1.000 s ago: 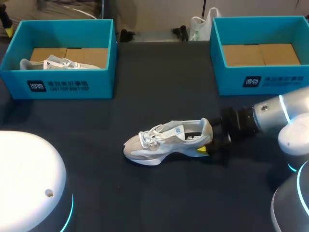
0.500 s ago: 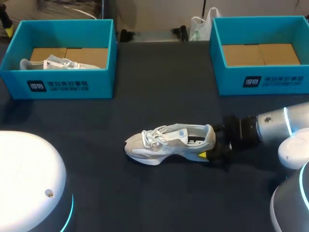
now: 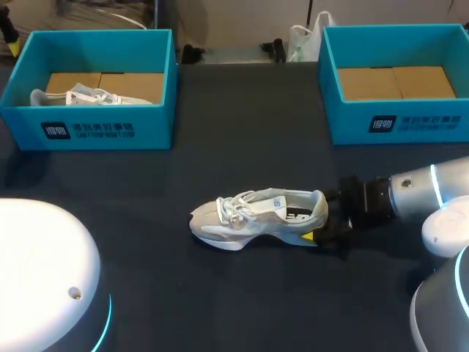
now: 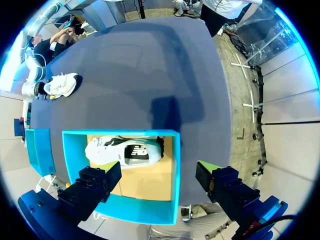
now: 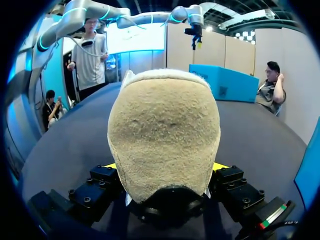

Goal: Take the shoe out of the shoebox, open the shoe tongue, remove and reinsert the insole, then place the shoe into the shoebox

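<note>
A beige and white shoe lies upright on the dark table, toe to the left. My right gripper is shut on its heel. In the right wrist view the suede heel fills the space between the yellow tips of the right gripper, which press it from both sides. My left gripper hangs open high above the left teal shoebox, nothing between its fingers. A second white shoe lies in that box. The right shoebox holds only its cardboard floor.
Both boxes stand along the far edge, left and right. A white plastic bag sits behind the gap between them. My arms' white bases bulge in at the near corners.
One second ago the shoe's heel was raised and tilted in the right gripper. It then came down level onto the table and shifted slightly right; nothing has moved since.
</note>
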Robot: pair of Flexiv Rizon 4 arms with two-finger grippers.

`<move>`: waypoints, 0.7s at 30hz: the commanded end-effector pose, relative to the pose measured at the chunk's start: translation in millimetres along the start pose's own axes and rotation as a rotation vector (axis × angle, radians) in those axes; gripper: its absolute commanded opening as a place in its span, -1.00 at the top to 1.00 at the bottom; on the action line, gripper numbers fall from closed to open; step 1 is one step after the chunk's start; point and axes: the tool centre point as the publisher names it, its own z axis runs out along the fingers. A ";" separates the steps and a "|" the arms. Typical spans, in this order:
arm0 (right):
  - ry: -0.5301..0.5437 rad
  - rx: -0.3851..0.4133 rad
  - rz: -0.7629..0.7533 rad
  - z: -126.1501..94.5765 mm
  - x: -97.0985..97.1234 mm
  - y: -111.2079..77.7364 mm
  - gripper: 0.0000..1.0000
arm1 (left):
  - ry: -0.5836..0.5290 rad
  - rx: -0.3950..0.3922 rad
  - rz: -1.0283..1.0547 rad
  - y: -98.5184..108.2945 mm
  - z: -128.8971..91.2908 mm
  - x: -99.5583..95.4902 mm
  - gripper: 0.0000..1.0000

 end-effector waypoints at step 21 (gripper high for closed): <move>-0.002 0.004 0.000 3.7 -0.4 -2.1 1.00 | 0.199 -0.125 -0.722 -8.2 -7.0 -57.6 -1.00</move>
